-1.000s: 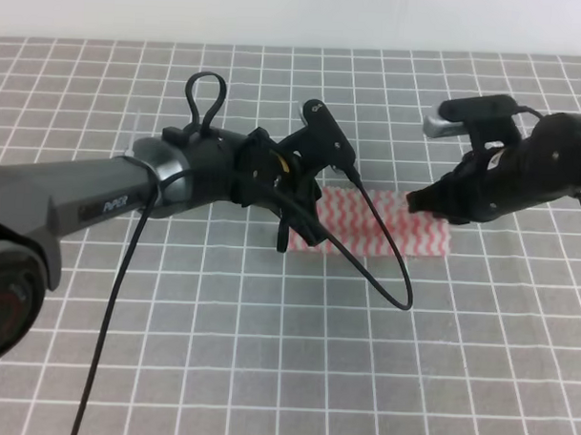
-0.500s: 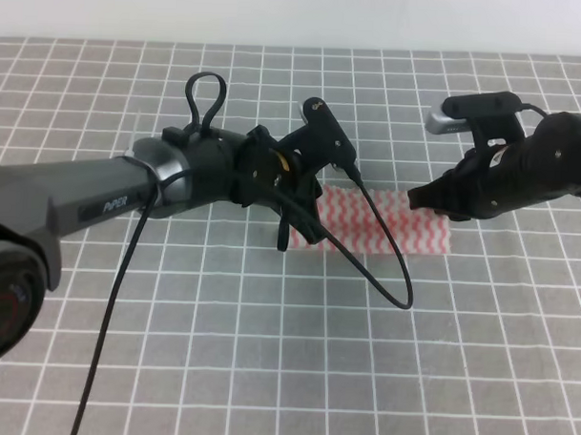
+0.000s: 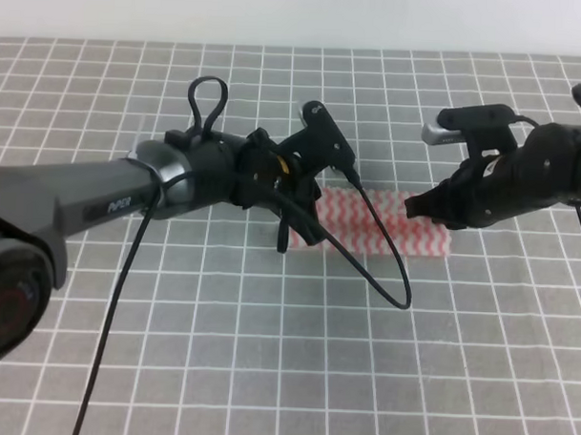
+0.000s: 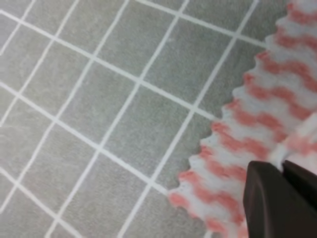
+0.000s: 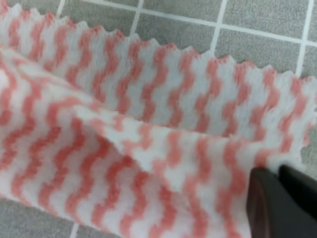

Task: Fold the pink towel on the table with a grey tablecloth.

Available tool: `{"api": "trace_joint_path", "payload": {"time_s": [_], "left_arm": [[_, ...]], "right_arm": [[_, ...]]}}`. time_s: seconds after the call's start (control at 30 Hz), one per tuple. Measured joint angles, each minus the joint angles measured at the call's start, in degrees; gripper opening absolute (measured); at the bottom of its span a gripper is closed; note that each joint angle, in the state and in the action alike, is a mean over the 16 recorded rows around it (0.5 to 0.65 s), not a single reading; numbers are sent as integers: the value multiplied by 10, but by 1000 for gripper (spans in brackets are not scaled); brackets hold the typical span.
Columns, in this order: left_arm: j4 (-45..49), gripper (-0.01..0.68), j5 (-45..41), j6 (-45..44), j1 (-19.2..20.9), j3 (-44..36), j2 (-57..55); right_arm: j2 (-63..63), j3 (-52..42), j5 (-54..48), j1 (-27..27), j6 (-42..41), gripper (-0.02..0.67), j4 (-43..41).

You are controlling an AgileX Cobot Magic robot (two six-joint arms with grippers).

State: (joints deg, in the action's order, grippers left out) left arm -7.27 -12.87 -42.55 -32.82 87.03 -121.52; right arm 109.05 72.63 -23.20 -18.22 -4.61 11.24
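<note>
- Left gripper (image 3: 299,232) state: clamped on the pink towel (image 3: 395,231) at its left end; the left wrist view shows both fingers (image 4: 277,203) pressed together with a raised lip of cloth between them.
- Right gripper (image 3: 420,205): fingers together on the towel's upper layer, near the right end; the right wrist view shows a lifted ply running into the fingertips (image 5: 280,201).
- Change over the last second: the right gripper has shifted slightly left and toward the towel's near edge; the left one has barely moved. The striped patch looks about the same front to back.
- Read: both ends are held, a ply is raised over the lower layer, so a lengthwise fold looks under way, not finished.
- Towel location: on the table with a grey tablecloth (image 3: 266,369), about mid-table, slightly right of centre, well clear of all edges.
- Dangling cable (image 3: 389,278) from the left arm loops over the towel's near edge; snag risk, though I can't tell if it touches.
</note>
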Motion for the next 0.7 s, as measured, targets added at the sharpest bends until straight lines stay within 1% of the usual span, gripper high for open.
{"api": "trace_joint_path", "payload": {"time_s": [0.3, 0.43, 0.53, 0.7], "left_arm": [[0, -2, 17, 0, 8, 0, -3], [-3, -2, 23, 0, 9, 0, -7], [-4, -2, 25, 0, 9, 0, -9], [-8, -2, 29, 0, 9, 0, -14]], "right_arm": [[9, 0, 10, 0, 0, -13, 2], [10, 0, 14, 0, 0, -1, 3], [10, -1, 17, 0, 0, 23, 3], [12, 0, 22, 0, 0, 105, 4]]}}
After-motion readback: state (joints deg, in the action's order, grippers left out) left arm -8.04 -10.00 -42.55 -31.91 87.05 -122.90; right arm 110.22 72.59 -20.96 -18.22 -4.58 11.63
